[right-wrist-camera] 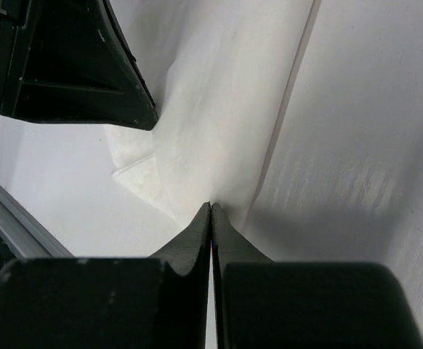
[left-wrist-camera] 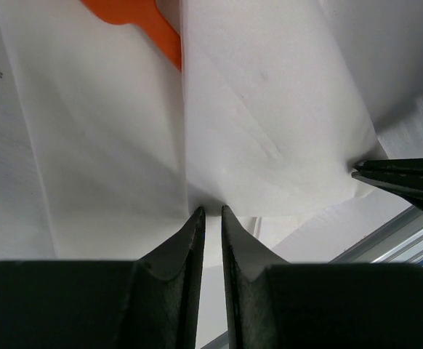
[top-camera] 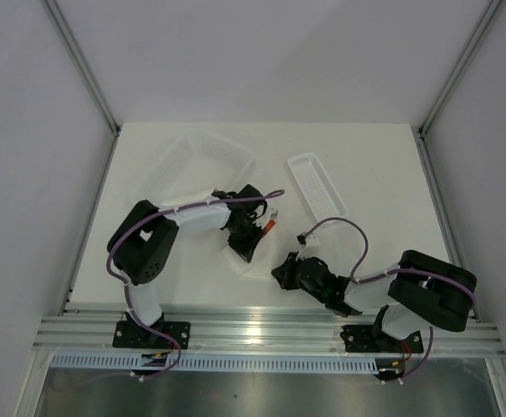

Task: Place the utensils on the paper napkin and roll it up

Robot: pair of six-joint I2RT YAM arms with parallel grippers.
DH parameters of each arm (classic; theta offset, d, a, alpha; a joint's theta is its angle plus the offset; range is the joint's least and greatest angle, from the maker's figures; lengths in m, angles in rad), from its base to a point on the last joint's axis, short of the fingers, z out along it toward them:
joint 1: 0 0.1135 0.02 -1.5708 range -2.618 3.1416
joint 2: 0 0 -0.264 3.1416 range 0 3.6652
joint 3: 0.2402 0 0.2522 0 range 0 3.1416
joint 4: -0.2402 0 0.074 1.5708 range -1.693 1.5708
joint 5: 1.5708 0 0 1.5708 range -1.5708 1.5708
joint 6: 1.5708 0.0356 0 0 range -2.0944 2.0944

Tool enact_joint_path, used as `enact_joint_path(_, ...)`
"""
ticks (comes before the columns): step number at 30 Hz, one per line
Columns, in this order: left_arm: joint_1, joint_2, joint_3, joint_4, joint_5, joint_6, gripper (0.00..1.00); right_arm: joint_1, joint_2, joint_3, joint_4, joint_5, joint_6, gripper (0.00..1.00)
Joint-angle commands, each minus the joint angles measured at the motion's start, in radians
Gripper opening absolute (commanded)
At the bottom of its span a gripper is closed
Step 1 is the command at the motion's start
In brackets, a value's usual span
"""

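Note:
The white paper napkin (top-camera: pixel 255 261) lies between my two grippers, with one flap folded up over itself (left-wrist-camera: pixel 270 123). An orange-red utensil (left-wrist-camera: pixel 135 18) sticks out from under that flap, and shows beside the left gripper in the top view (top-camera: pixel 270 226). My left gripper (left-wrist-camera: pixel 211 211) pinches one corner of the flap's near edge, its jaws a narrow slit apart. My right gripper (right-wrist-camera: pixel 210 206) is shut tight on the napkin's edge (right-wrist-camera: pixel 219 131) at the other corner. Its tips show in the left wrist view (left-wrist-camera: pixel 397 178). Other utensils are hidden.
A clear plastic tub (top-camera: pixel 203 161) stands at the back left. A narrow white tray (top-camera: pixel 317 184) lies at the back right. The metal rail of the table's near edge (top-camera: pixel 270 330) runs just in front of the grippers. The left gripper's body (right-wrist-camera: pixel 66 65) hangs close beside the right one.

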Motion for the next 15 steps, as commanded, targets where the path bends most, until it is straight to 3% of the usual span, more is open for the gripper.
enact_joint_path(1,-0.004,0.040,-0.012,0.039,-0.070,0.010,0.20,-0.001,-0.021,-0.042,0.049,-0.004,-0.025,0.00)
enact_joint_path(5,-0.004,0.041,-0.002,0.034,-0.071,0.010,0.19,-0.003,-0.044,-0.065,0.173,-0.063,-0.132,0.00)
enact_joint_path(15,-0.004,0.041,-0.002,0.037,-0.071,0.012,0.19,-0.098,-0.036,-0.088,0.365,-0.260,-0.157,0.01)
